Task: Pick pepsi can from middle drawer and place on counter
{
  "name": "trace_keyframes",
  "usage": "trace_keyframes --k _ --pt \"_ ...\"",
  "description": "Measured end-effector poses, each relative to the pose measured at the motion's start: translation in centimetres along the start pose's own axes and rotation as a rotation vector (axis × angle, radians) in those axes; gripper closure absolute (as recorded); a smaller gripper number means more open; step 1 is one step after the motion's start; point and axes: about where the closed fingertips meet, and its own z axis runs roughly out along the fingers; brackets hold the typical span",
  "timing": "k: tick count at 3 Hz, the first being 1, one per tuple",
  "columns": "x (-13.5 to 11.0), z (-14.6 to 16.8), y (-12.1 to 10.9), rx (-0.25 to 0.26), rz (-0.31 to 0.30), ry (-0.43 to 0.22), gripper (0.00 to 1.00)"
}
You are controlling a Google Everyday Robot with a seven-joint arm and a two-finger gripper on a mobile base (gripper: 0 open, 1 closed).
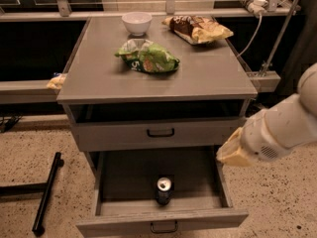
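The pepsi can (164,190), dark with a silver top, stands upright near the front middle of the open middle drawer (124,180). The counter (198,76) is the grey top of the cabinet above it. My white arm reaches in from the right. Its pale yellowish gripper end (232,153) hangs over the right side of the open drawer, to the right of the can, higher than it and apart from it. Nothing shows in the gripper.
On the counter lie a white bowl (136,23), a green chip bag (147,57) and a brown-yellow snack bag (198,29). The closed upper drawer front (160,132) has a black handle. A black bar (47,192) lies on the floor at the left.
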Motion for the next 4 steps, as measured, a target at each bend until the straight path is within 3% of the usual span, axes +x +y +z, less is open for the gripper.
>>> trace_keyframes --k 1,2,3,4 --pt "0.6 3.5 -0.4 -0.003 0.034 -0.048 1.0" --pt "0.6 3.5 -0.5 -0.002 0.034 -0.048 1.0" --pt "2.1 6.6 -0.7 0.015 0.002 -0.07 1.0" --pt "3.1 13.5 -1.5 0.013 -0.064 -0.163 1.0"
